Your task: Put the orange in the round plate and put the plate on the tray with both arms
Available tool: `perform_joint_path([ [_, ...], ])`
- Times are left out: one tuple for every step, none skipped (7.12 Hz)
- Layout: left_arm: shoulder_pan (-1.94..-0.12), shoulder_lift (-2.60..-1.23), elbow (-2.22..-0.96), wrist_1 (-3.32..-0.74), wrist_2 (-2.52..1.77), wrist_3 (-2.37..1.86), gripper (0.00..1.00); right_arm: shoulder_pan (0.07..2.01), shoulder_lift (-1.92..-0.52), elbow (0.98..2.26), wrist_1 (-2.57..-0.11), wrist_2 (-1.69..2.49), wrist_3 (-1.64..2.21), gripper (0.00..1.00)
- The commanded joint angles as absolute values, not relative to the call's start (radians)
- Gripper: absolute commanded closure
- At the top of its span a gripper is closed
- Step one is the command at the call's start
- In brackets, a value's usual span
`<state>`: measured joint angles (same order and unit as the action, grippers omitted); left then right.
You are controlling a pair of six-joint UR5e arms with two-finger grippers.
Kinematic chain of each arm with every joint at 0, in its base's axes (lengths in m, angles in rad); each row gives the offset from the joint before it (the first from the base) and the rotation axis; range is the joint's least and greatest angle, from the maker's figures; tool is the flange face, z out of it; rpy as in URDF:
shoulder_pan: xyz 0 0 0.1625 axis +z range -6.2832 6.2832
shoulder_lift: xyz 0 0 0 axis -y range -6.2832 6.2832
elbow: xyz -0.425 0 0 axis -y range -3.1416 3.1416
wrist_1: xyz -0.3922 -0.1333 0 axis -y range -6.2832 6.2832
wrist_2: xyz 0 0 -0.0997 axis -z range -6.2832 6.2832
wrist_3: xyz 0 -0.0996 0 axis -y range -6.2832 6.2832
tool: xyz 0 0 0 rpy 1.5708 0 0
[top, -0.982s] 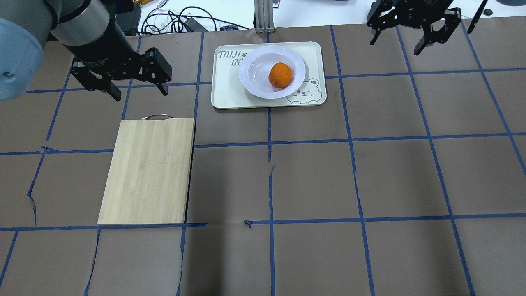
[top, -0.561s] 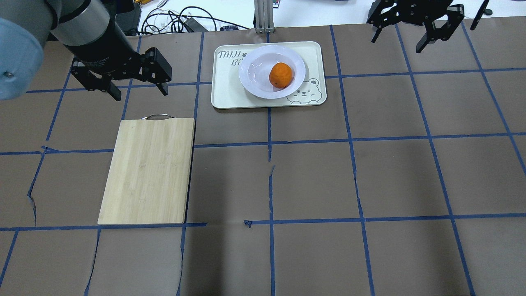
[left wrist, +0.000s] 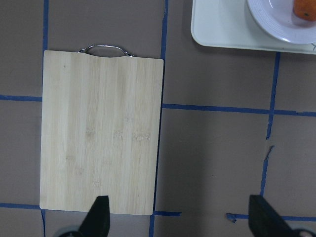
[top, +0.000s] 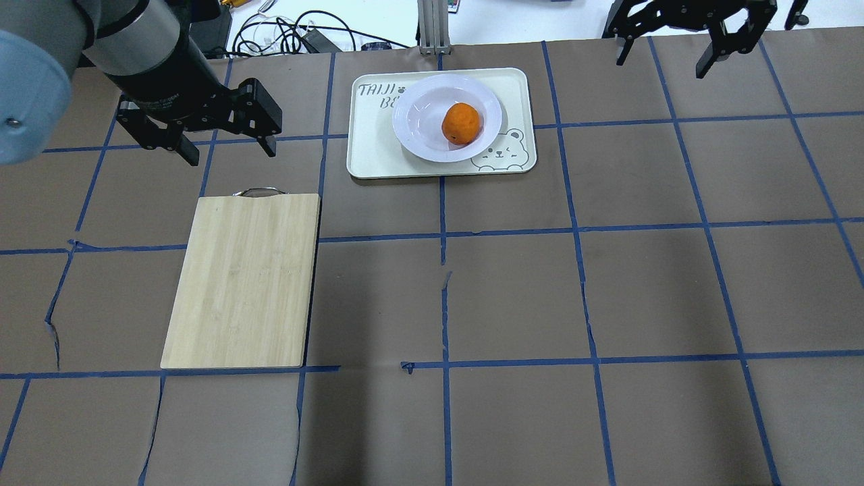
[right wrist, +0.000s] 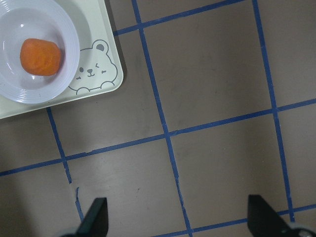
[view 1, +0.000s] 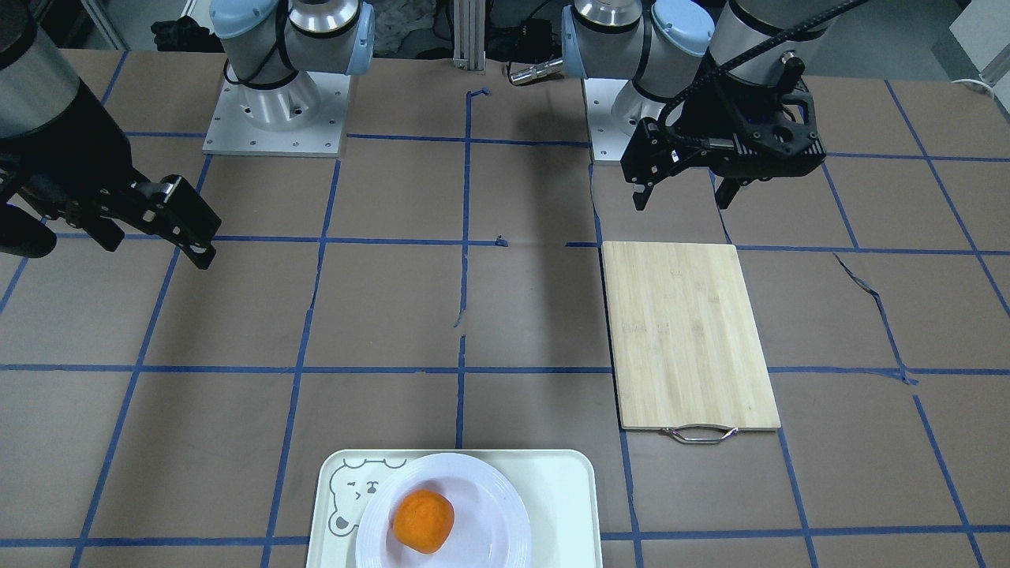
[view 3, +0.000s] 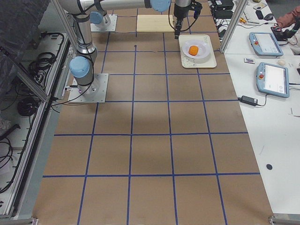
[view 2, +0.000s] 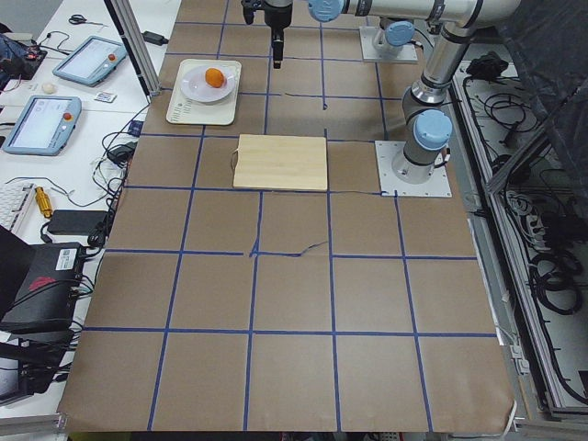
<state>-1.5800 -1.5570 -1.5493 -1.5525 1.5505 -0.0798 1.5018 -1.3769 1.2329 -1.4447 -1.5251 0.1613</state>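
- Where the tabletop [top: 513,297] runs closest to the robot, a cutting board [top: 243,280] lies on the robot's left side, with its long axis pointing away from the robot and its metal handle at the far end
- Closer in than that handle the left tool [top: 231,154] hangs above the tabletop, its fingers spread wide and nothing between them
- Farther out, near the middle of the far edge, the tray [top: 374,158] lies flat with its long side across the robot's front; the plate [top: 405,135] rests on it, near its middle, and the orange [top: 461,123] sits in the plate's sunken centre
- Closer in than the tray, on the robot's right, the right tool [top: 661,66] hovers, also wide open and empty
- The loaded tray lies between the two tools, to the right of the left one and to the left of the right one, well apart from both; neither is clearly nearer
- Both placements look done, so I judge that no further grasp is needed, only pulling the arms back
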Motion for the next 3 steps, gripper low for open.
perform_joint_path([
  [-1.580, -1.557, -1.549, -1.552, 1.551, -0.080, 0.00, 1.506, -1.362, 1.201, -1.417, -1.529, 0.161, 0.00],
  [-1.580, -1.557, -1.549, -1.552, 1.551, -0.080, 0.00, 1.506, -1.362, 1.200, -1.417, -1.528, 0.163, 0.00],
  [-1.580, -1.557, -1.549, -1.552, 1.551, -0.080, 0.00, 1.506, -1.364, 1.200, -1.414, -1.529, 0.163, 0.00],
])
